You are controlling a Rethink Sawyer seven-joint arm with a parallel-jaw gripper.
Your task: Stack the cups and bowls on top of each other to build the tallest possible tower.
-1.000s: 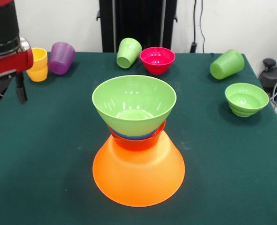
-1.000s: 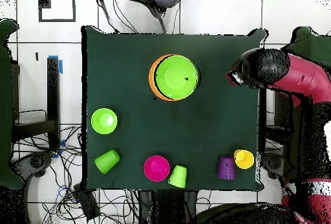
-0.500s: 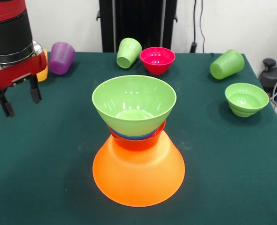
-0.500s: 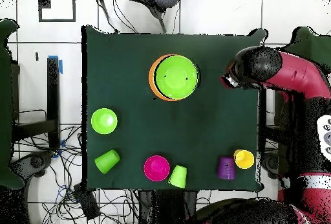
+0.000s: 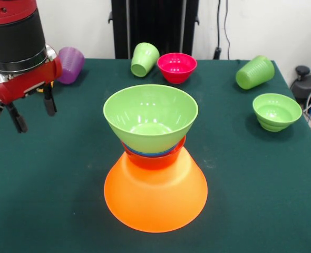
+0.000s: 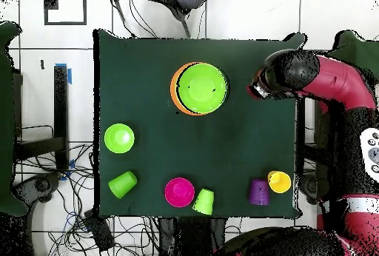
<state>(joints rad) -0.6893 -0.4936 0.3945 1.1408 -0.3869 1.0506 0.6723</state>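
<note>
The tower stands mid-table: the huge orange bowl [image 5: 155, 197] upside down as base, a red-orange bowl [image 5: 154, 158] and a blue bowl's rim [image 5: 145, 153] on it, the large light green bowl [image 5: 151, 117] upright on top; from above it shows as a green disc [image 6: 201, 88]. My gripper [image 5: 34, 113] hangs open and empty above the cloth left of the tower, and shows in the overhead view [image 6: 257, 90]. The purple cup [image 5: 69, 64] lies behind it; the yellow cup [image 6: 279, 182] is hidden by the arm in the front view.
At the far edge lie a light green cup [image 5: 144, 59] and a pink bowl [image 5: 176, 67]. Another light green cup [image 5: 255, 71] lies at the right, with a small green bowl [image 5: 276, 111] nearer. The table is covered in dark green cloth [image 5: 250, 174].
My arm has moved in from the table's left edge toward the tower and a little lower, now covering the yellow cup in the front view. The cups and bowls have not moved.
</note>
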